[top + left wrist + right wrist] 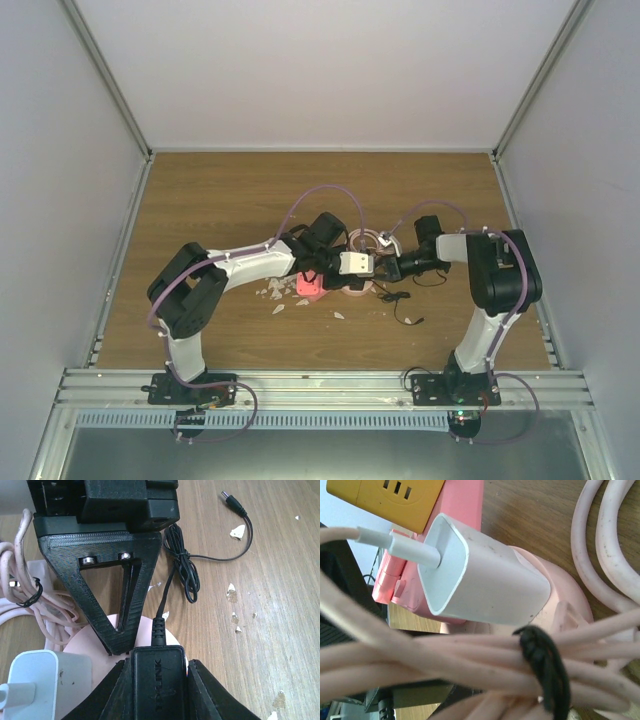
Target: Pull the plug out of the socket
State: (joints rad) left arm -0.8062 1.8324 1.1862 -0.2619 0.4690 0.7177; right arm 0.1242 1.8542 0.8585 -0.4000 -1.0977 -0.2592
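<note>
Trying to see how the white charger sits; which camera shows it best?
Right wrist: the white charger fills the frame, plugged into the pink socket. Left wrist catches most of it, at lower left; in top external the grippers hide it.

A brown wood-grain counter (200,200) is boxed in by plain white panels: a back wall (320,70) at 12 o'clock, a left wall (50,220) at 9, a right wall (600,220) at 3. An aluminium rail (320,385) runs along 6 o'clock. The light is soft and even.
</note>
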